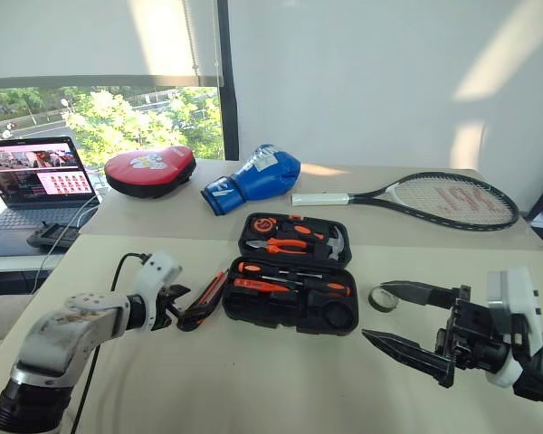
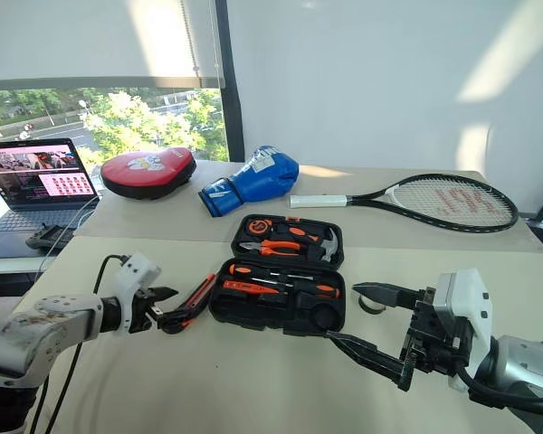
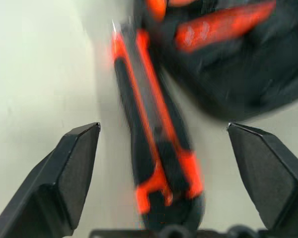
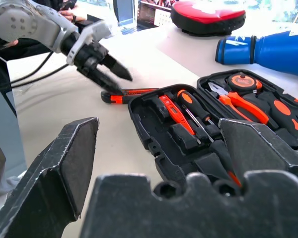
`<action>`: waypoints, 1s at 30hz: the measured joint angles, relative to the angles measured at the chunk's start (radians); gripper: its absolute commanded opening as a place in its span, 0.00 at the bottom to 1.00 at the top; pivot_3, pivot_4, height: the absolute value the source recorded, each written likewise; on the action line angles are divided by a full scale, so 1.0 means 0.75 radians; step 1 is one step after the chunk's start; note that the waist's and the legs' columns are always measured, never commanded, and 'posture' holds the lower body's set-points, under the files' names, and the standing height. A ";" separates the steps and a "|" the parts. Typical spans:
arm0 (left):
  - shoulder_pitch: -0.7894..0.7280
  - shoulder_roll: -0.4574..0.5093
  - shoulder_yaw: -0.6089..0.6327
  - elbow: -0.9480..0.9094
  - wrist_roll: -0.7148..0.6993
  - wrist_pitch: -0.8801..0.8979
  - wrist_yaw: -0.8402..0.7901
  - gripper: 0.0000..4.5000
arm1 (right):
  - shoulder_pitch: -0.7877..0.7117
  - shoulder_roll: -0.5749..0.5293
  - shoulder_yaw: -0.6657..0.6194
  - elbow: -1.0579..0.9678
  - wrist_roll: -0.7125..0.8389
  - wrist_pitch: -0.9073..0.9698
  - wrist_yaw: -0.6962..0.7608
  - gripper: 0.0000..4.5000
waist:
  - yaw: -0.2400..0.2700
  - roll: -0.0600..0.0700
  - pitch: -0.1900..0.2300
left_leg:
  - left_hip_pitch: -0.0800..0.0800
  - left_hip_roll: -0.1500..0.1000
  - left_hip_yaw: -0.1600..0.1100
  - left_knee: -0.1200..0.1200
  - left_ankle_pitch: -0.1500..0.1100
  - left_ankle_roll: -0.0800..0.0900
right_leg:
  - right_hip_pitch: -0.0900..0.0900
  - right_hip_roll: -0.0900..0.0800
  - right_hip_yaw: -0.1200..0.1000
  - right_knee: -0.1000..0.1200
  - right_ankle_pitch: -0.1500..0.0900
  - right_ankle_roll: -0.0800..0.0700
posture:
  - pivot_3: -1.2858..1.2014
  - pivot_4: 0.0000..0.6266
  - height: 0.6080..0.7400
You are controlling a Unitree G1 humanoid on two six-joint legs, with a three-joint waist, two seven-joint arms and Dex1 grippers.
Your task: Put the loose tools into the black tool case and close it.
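Left eye view, from left to right: the left gripper [image 1: 174, 306] has its black fingers spread wide and holds nothing, the black-and-orange utility knife [image 1: 202, 301] lying on the beige table [image 1: 281, 380] between the tips, just beside the open black plastic hinged tool case [image 1: 292, 271]. Screwdrivers sit in the case's slots. Right of the case lies the small black tape roll [image 1: 383, 298], and the right gripper [image 1: 400, 319] hangs near it, fingers wide and empty. To pick the knife cleanly, I would centre the fingers across its handle, close firmly, then lift before swinging towards a free slot.
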State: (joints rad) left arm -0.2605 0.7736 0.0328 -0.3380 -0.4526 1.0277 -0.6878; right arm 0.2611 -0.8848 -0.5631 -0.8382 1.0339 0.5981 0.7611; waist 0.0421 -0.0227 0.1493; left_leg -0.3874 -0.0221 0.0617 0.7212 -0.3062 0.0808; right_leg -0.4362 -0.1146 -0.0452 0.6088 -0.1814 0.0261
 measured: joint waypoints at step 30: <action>-0.700 -0.152 -0.554 0.779 0.267 -0.963 -0.997 0.39 | 0.267 0.010 -0.316 -0.102 0.105 0.000 0.049 1.00 | -0.010 -0.004 0.003 | 0.002 -0.003 0.007 -0.002 -0.007 0.016 | 0.000 0.008 -0.005 -0.002 -0.002 -0.002 | 0.52 0.24 1.00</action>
State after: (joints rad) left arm -0.7852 0.6596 -0.3828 0.2460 -0.2526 0.3055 -1.4358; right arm 0.4614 -0.8772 -0.7998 -0.9146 1.1129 0.5982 0.7977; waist 0.0345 -0.0255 0.1514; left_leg -0.3859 -0.0245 0.0667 0.7195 -0.3117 0.0925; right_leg -0.4359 -0.1086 -0.0488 0.6077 -0.1829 0.0246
